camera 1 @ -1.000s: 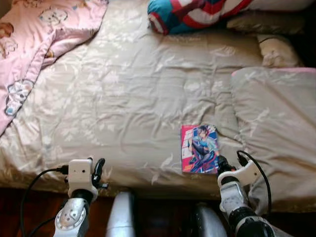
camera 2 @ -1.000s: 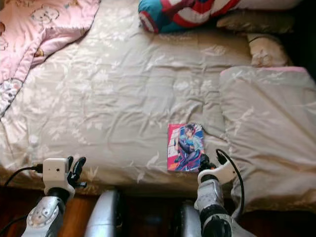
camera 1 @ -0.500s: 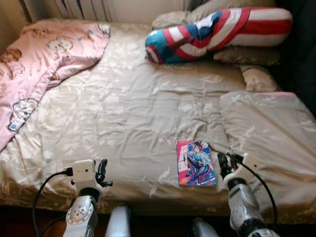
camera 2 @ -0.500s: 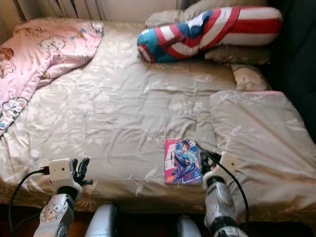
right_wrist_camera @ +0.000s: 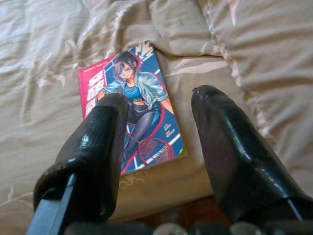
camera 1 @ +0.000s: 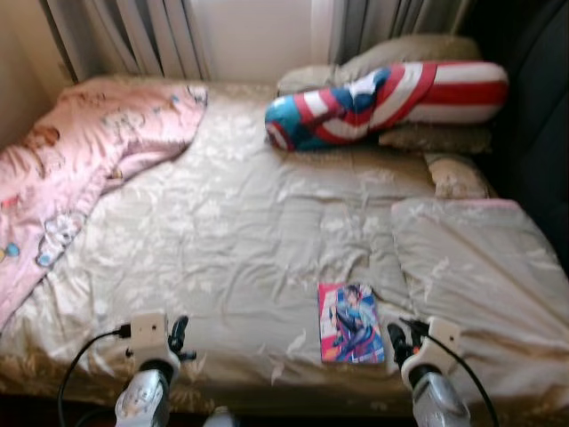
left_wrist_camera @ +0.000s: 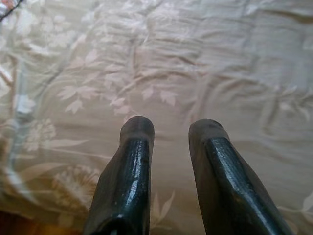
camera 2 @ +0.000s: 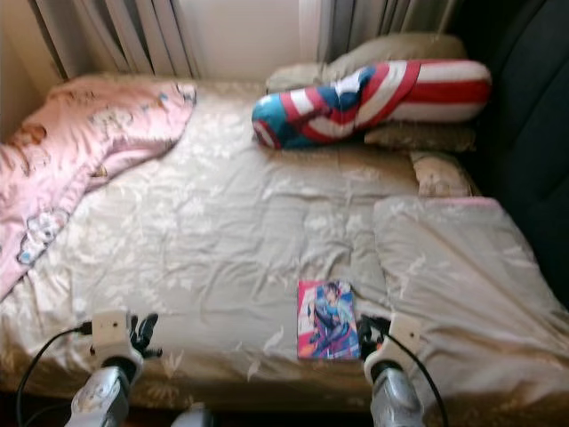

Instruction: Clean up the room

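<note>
One comic book (camera 1: 350, 310) flat on beige bedspread (camera 1: 240, 213), near front edge — right gripper (right_wrist_camera: 159, 110) just beside, fingers apart. Left gripper (left_wrist_camera: 171, 129) apart too. One striped bolster (camera 1: 382, 91), one pink blanket (camera 1: 80, 160) farther back.

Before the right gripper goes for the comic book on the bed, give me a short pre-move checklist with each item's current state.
1. Right gripper open: ok.
2. Right gripper empty: ok.
3. Comic book lying flat on the bedspread, nothing on top: ok.
4. Right gripper lined up over the book: not ok; it sits beside the book's edge.
5. Left gripper open, empty, away from the book: ok.
6. Book's near edge graspable off the soft cover: cannot tell.
</note>
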Tool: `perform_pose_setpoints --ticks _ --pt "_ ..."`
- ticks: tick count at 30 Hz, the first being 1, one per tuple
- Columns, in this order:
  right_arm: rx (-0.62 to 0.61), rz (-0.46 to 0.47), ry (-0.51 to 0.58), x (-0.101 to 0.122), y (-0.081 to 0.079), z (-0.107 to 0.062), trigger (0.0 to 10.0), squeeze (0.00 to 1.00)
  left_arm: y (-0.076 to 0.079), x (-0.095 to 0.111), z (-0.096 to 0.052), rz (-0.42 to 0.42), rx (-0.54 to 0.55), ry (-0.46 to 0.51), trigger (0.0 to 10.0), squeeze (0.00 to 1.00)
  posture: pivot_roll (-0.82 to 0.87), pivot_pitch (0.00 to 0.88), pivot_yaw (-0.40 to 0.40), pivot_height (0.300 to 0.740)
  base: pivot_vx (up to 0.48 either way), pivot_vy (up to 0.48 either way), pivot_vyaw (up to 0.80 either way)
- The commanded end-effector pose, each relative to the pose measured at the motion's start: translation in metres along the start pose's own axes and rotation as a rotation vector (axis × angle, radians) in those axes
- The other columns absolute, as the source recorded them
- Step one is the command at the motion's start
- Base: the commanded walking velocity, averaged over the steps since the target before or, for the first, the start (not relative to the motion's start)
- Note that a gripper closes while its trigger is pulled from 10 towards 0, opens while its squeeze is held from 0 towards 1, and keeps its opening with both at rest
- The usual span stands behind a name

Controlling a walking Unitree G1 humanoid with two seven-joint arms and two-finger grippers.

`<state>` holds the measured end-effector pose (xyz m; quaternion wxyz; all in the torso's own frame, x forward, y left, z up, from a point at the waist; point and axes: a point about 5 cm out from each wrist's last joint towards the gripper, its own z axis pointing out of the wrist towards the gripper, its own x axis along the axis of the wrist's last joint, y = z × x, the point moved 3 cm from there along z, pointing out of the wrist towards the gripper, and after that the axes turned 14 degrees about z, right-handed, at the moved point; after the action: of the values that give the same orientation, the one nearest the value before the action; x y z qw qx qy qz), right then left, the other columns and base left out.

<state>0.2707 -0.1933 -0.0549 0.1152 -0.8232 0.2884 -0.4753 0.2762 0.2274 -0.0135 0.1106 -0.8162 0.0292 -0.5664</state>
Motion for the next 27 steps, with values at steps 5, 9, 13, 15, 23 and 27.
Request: perform_pose_setpoints --ticks 5,9,13,15,23,27 --pt "-0.084 -0.02 -0.092 -0.021 0.022 -0.01 10.0 0.0 0.004 -0.045 -0.01 0.002 -0.051 -0.193 10.0 0.0 0.09 0.027 -0.039 0.74 0.0 0.0 0.0" --pt "-0.127 -0.023 -0.14 -0.031 0.031 -0.015 10.0 0.0 0.005 -0.06 -0.015 0.013 -0.064 -0.272 10.0 0.0 0.09 0.03 -0.036 0.74 0.0 0.0 0.0" --pt "-0.156 -0.045 -0.205 -0.045 0.038 -0.021 10.0 0.0 0.007 -0.077 -0.022 0.034 -0.081 -0.365 10.0 0.0 0.08 0.032 -0.031 0.74 0.0 0.0 0.0" --pt "-0.158 -0.048 -0.22 -0.048 0.038 -0.022 10.0 0.0 0.008 -0.083 -0.026 0.038 -0.082 -0.395 10.0 0.0 0.08 0.036 -0.029 0.74 0.0 0.0 0.0" --pt "-0.132 -0.096 -0.249 -0.058 0.036 -0.026 10.0 0.0 0.007 -0.099 -0.038 0.021 -0.066 -0.461 10.0 0.0 0.08 0.053 -0.024 0.74 0.0 0.0 0.3" --pt "-0.131 -0.097 -0.259 -0.06 0.035 -0.027 10.0 0.0 0.001 -0.105 -0.043 0.021 -0.06 -0.482 10.0 0.0 0.08 0.055 -0.024 0.74 0.0 0.0 0.8"
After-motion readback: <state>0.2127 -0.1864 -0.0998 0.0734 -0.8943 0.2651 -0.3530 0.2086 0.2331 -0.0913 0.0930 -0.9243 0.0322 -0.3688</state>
